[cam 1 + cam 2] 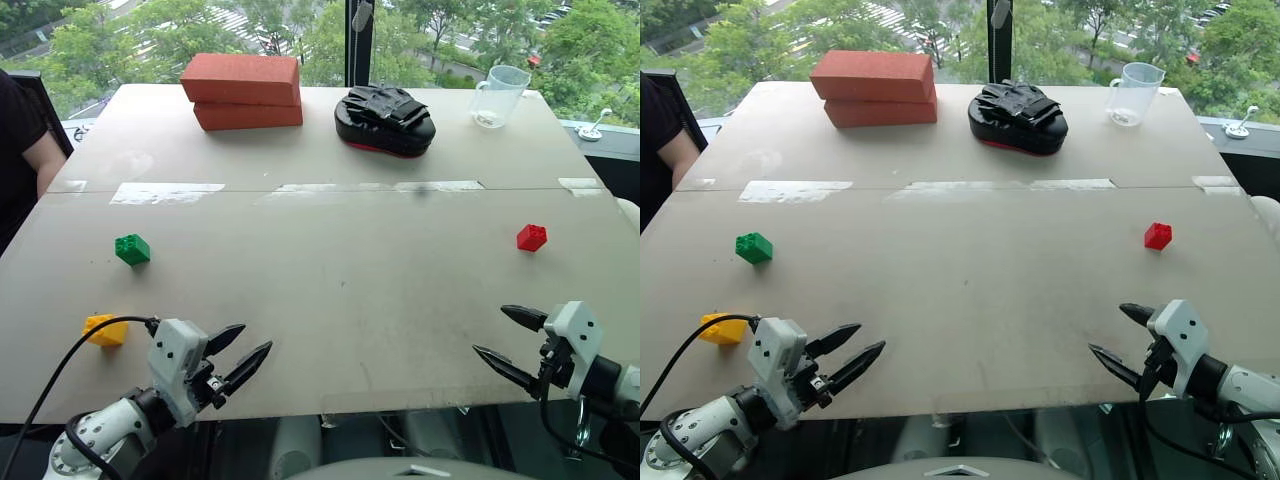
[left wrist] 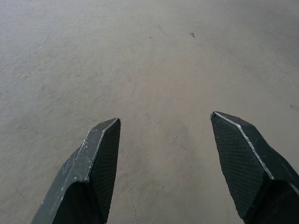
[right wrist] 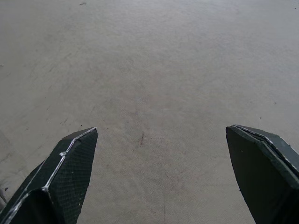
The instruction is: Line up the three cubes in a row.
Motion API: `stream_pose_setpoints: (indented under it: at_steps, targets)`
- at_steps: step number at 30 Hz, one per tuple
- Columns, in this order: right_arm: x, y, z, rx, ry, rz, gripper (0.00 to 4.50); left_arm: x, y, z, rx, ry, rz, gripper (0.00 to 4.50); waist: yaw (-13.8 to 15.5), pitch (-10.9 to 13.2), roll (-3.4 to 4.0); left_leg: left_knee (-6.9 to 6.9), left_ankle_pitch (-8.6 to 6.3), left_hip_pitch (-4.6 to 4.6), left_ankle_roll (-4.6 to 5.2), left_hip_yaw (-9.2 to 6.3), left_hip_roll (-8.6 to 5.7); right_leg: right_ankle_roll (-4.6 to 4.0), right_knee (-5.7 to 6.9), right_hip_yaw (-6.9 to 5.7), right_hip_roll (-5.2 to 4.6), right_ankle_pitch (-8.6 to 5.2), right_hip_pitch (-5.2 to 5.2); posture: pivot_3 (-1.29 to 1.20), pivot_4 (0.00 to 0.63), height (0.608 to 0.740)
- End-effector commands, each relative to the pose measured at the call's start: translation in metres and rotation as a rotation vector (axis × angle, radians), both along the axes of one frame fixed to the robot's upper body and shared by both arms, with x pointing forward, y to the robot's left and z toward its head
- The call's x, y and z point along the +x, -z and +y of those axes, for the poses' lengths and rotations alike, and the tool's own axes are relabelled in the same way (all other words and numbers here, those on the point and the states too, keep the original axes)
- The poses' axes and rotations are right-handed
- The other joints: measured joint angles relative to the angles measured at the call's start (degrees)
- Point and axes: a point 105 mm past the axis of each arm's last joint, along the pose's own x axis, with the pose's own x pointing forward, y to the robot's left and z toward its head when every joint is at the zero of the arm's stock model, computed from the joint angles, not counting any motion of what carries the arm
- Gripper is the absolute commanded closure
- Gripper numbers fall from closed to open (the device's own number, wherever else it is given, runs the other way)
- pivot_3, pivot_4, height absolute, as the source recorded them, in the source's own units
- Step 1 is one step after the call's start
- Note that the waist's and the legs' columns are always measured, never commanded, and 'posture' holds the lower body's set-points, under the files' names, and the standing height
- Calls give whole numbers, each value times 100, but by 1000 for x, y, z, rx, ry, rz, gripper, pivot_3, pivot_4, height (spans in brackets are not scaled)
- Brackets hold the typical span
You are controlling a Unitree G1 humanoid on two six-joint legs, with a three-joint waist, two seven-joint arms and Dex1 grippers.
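Observation:
Three small studded cubes lie far apart on the grey table. The green cube is at the left, the yellow cube nearer the front left edge, and the red cube at the right. My left gripper hovers open over the front edge, right of the yellow cube, with nothing between its fingers. At the front right, my right gripper is open wide and empty, well in front of the red cube. Bare tabletop lies between its fingers.
Two large reddish-orange bricks are stacked at the back left. A black padded mitt lies at the back centre and a clear plastic jug at the back right. A person's arm shows at the left edge. Tape strips cross the table.

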Motion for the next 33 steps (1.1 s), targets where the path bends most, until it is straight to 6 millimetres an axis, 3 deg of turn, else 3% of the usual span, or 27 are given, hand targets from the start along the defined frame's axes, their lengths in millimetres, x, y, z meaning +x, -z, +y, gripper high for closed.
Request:
stream_pose_setpoints:
  at_steps: [1, 4, 9, 12, 18, 24, 25, 26, 27, 33]
  targets:
    - [5, -13, 3, 6, 9, -65, 0, 5, -17, -7, -17, 21, -65, 1383, -1, 0, 0, 0, 0, 0, 0, 0, 0, 0, 0, 0, 0, 0, 0, 0, 150, 740]
    - [14, -19, 16, 49, 55, -108, 0, 15, -30, -13, -62, 10, -101, 1383, 2, 0, 0, 2, -3, 1, -6, -3, 2, 1, 0, 1, 2, 0, 1, 0, 150, 740]
    - [34, -29, 14, 65, 183, -142, 0, 29, -43, -19, -117, -23, -117, 1383, 2, -3, 3, 7, 0, 1, -1, 4, 2, 1, 1, 9, 3, 2, 6, 0, 150, 740]
    - [57, -35, -3, -4, 349, -139, 0, 33, -57, -35, -138, 54, -153, 1383, -4, -3, 2, 8, 5, 1, 7, 6, 0, -1, 2, 13, 7, 4, 9, 0, 150, 740]
    - [104, -44, -46, -80, 673, -104, 0, 20, -75, -82, -20, 417, -224, 1383, -4, -4, 11, 8, 5, -2, 7, 24, -5, -25, 5, 16, 19, 17, 10, 0, 150, 740]
    - [130, -45, -57, -59, 862, -36, 0, 18, -84, -88, -19, 534, -239, 1383, -31, -1, 19, -2, 5, -8, 7, 18, -4, -26, 5, 18, 32, 16, 7, 0, 150, 740]
    - [133, -45, -57, -47, 885, -24, 0, 17, -85, -89, -26, 549, -232, 840, -42, -1, 20, -3, 5, -8, 7, 19, -4, -25, 5, 20, 32, 17, 7, 0, 150, 740]
    - [136, -45, -57, -44, 901, -22, 0, 17, -86, -89, -33, 556, -236, 768, -48, 0, 22, -2, 5, -8, 7, 20, -4, -25, 6, 21, 33, 17, 7, 0, 150, 740]
    - [139, -46, -57, -50, 917, -24, 0, 21, -88, -90, -38, 547, -250, 22, -36, 1, 23, -2, 5, -8, 7, 20, -4, -24, 6, 22, 33, 17, 7, 0, 150, 740]
    - [148, -47, -63, -51, 1007, -20, 0, 27, -92, -92, -39, 554, -268, 2, -39, 2, 26, 3, 6, -7, 9, 20, -7, -22, 9, 23, 31, 18, 10, 0, 150, 740]
